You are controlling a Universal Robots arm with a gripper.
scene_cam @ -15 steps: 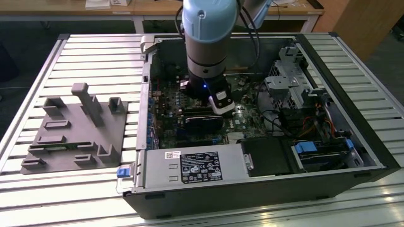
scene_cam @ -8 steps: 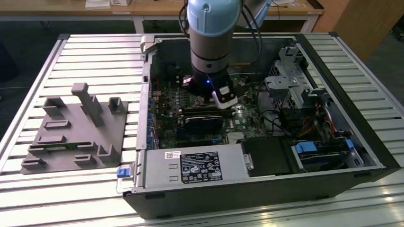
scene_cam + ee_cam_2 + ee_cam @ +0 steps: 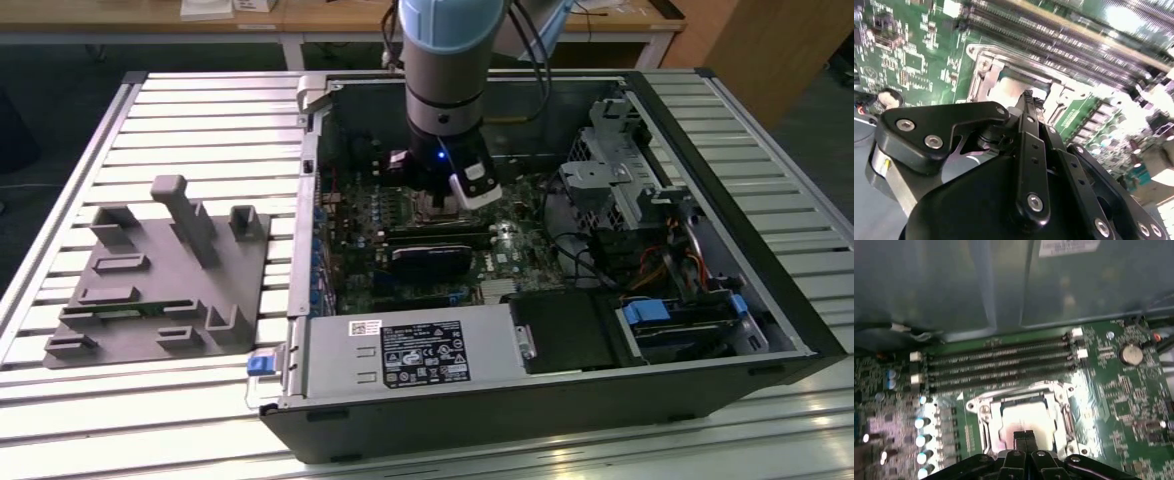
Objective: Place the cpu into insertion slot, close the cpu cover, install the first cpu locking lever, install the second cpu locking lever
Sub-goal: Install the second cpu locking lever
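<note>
The gripper (image 3: 1025, 436) hangs low over the motherboard (image 3: 1124, 390) inside the open computer case (image 3: 747, 290), its fingertips pressed together and holding nothing, right above the cpu (image 3: 1026, 417). The pale chip lies flat in the insertion slot (image 3: 985, 420), and the silvery cpu cover (image 3: 1019, 396) frames it (whether the cover is fully down is hard to tell). The chip is likely light, rigid and delicate underneath, best taken by its edges. Memory slots (image 3: 999, 365) run just beside the socket; the case rests on a slatted metal table (image 3: 200, 120), near a grey fixture (image 3: 154, 285)
</note>
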